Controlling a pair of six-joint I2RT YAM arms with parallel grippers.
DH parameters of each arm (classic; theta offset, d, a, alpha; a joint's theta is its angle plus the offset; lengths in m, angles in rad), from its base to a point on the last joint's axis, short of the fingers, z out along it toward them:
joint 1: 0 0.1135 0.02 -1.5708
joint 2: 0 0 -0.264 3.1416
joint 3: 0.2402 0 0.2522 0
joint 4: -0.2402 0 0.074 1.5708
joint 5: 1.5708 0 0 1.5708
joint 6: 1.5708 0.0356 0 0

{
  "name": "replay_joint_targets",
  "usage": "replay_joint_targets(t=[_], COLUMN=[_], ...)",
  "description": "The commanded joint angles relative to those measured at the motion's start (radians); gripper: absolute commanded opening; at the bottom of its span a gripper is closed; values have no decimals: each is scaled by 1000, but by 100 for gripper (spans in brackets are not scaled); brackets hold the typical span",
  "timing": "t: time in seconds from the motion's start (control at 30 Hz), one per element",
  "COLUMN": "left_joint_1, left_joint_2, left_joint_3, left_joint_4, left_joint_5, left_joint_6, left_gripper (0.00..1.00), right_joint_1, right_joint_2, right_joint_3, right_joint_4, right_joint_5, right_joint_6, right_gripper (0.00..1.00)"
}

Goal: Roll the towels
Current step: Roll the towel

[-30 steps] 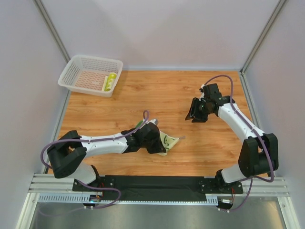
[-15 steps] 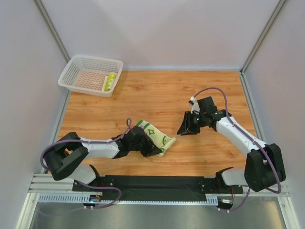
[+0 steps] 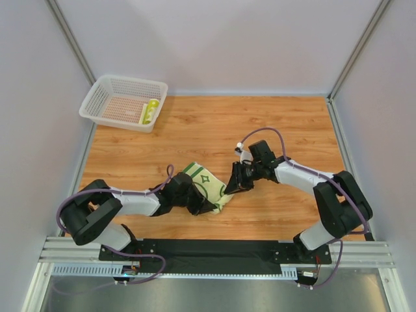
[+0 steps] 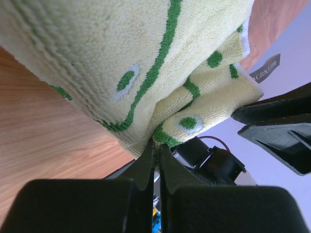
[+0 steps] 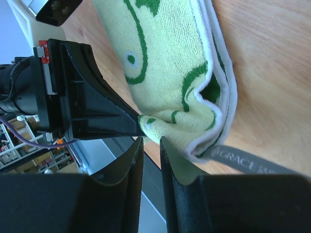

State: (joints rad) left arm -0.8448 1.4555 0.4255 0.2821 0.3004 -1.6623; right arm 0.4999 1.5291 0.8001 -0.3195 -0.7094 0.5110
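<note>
Right wrist: looped terry towel (image 5: 165,63), green swirls, white hem.

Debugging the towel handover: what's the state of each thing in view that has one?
patterned towel, bunched and folded, pinched at a fold
left gripper, shut on the patterned towel
right gripper, jaws narrowly apart, tips at the towel's edge, not yet gripping
yellow-green towel, rolled, lying in the basket
white mesh basket, upright, far left corner

Looped terry towel (image 4: 121,63); wood-grain table (image 3: 214,123), perhaps laminate.
</note>
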Motion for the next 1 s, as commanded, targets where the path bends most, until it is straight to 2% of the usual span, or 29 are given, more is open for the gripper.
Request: replay_joint_targets(t=[0.0,0.3,0.4,0.43,0.5,0.53,0.67,0.8,0.9,0.97], left_joint_1=[13,35,41,42,46,46,46,47,47,47], left_joint_2=[19,39,61,68,94,106,141,144,138,134], left_joint_3=[2,-33,-53,-62,-90,-103,-122,-136,-156,-172], left_joint_4=[-9,26,75,101,175,198,276,285,292,298], left_joint_5=[20,31,42,43,52,58,75,72,74,72], left_joint_6=[-22,-39,-56,-63,-97,-105,-143,-169,-206,-223], left_gripper=[0,0,0,0,0,0,0,0,0,0], right_joint_1=[26,35,35,35,35,35,35,42,42,40], right_joint_2=[54,177,123,100,13,-16,-128,-124,-95,-77], right_joint_3=[7,2,10,13,17,19,10,-39,-91,-119], right_joint_4=[112,203,217,214,204,191,142,115,152,203], right_joint_5=[-39,-38,-35,-33,-24,-18,-12,14,31,28], right_joint_6=[26,34,47,49,43,38,27,23,32,46], right_gripper=[21,17,23,31,39,46,48,41,20,15])
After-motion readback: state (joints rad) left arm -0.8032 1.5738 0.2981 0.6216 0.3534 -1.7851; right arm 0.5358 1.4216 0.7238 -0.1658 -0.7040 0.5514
